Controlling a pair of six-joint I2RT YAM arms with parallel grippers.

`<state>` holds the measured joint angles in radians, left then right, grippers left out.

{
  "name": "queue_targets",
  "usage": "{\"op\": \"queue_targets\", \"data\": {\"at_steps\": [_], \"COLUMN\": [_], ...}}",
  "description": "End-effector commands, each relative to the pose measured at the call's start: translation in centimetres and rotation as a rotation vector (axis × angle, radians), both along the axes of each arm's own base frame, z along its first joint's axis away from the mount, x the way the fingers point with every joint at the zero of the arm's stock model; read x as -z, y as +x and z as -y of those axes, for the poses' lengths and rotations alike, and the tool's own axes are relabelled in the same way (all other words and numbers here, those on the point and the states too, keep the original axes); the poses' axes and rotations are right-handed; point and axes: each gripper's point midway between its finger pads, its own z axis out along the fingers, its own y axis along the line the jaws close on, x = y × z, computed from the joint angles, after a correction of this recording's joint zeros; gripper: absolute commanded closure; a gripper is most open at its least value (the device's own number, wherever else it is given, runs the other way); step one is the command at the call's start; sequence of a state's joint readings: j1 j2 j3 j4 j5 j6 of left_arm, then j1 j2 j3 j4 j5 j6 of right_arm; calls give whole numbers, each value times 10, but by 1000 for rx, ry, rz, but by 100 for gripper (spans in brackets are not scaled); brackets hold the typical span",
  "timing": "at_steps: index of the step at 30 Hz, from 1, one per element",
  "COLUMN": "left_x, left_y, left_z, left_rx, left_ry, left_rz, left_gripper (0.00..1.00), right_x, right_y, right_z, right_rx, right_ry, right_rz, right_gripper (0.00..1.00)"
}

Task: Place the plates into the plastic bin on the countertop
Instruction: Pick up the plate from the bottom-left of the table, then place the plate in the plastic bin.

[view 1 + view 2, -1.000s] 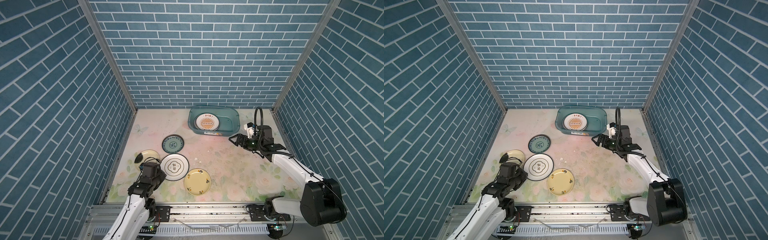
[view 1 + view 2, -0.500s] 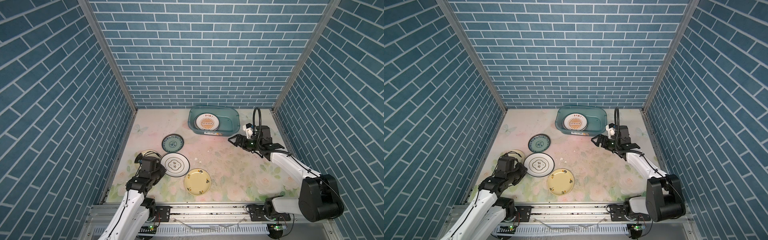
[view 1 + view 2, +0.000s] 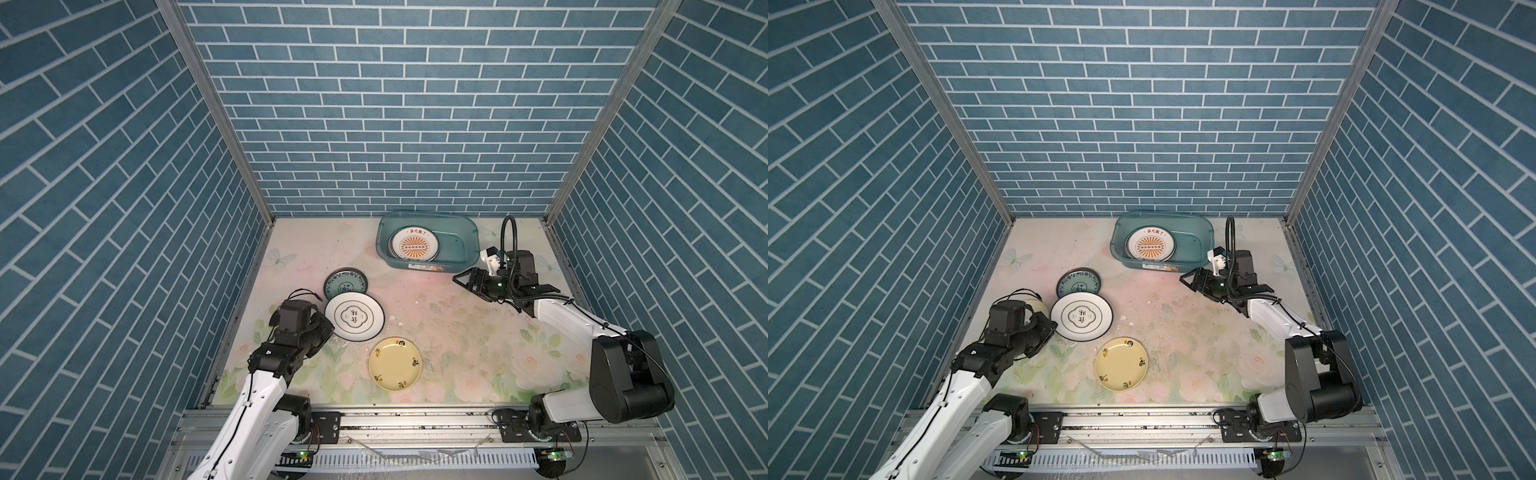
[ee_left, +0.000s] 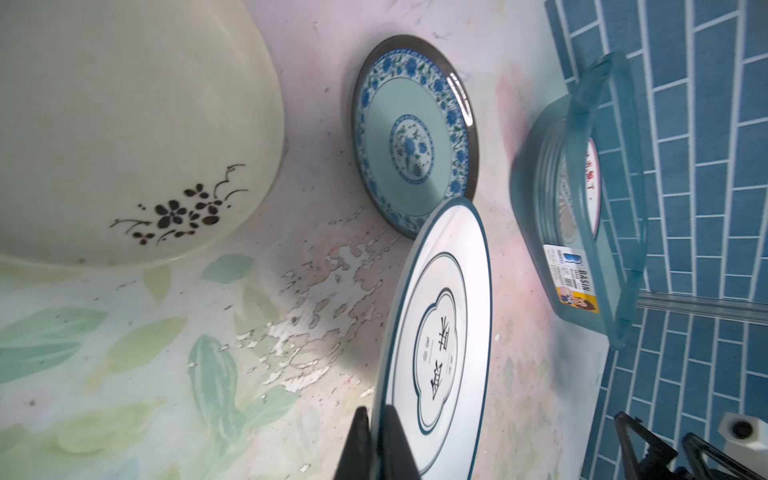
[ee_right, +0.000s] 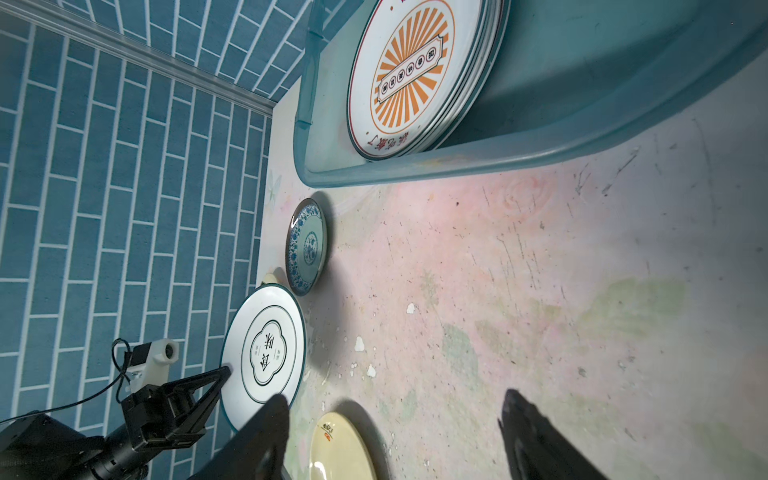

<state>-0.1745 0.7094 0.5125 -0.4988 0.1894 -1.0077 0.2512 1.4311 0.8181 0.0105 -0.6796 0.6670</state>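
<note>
My left gripper point(image 4: 376, 440) is shut on the rim of a white plate with a teal edge point(image 4: 440, 332), which tilts up off the countertop point(image 3: 457, 332) in both top views point(image 3: 354, 316). Its far edge reaches over a teal floral plate point(image 3: 345, 283). A pale yellow plate point(image 3: 395, 363) lies flat near the front. A cream plate with black flowers point(image 4: 124, 124) lies beside the left wrist. The plastic bin point(image 3: 455, 245) at the back holds a stack topped by an orange sunburst plate point(image 3: 413, 245). My right gripper point(image 3: 459, 277) hovers open and empty just in front of the bin.
Blue brick-pattern walls close in the left, right and back sides. The bin's white label point(image 4: 571, 278) faces the front. The countertop print is scuffed and flaked around the middle point(image 5: 415, 316). A metal rail point(image 3: 415, 419) runs along the front edge.
The left arm has risen with its gripper still shut on the white plate's rim, tilting it up. The right gripper's jaws have narrowed a little.
</note>
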Motion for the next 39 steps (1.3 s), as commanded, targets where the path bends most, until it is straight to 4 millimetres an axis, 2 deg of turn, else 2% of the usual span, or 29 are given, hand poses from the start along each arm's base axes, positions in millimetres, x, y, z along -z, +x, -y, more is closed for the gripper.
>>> {"op": "queue_targets", "data": {"at_steps": [1,4,11,14,17,18,20,23,31,35,39], "left_x": [-38,-46,-66,-74,-72,-81,-82,-84,-73,-74,-78], "left_y": [23,38,70,82,90,95,99,104,113,116,119], "left_z": [9,18,65,82,94,99,107,117,134,138,145], "left_rx": [14,28,180,227,254,265,288,317,355,362,383], "left_ry": [-46,-94,-144,-148,-171,-179,-186,-199,-224,-227,-241], "left_rz": [142,192,241,258,262,281,281,287,269,280,292], "left_gripper": [100,100,100,100,100,100,100,100,100,100,100], "right_x": [-17,-18,-22,-18,-19,-19,-19,-18,-14,-13,-11], "right_y": [7,7,8,10,10,10,10,10,14,15,16], "right_z": [-13,-25,-59,-66,-72,-73,-75,-79,-85,-85,-85], "right_rx": [-17,-45,-114,-117,-132,-134,-139,-144,-145,-139,-138], "right_ry": [59,56,50,13,9,8,7,14,58,55,53], "right_rz": [19,12,18,13,13,13,12,5,-10,-13,-16], "right_gripper": [25,28,30,30,31,33,34,45,48,48,56]}}
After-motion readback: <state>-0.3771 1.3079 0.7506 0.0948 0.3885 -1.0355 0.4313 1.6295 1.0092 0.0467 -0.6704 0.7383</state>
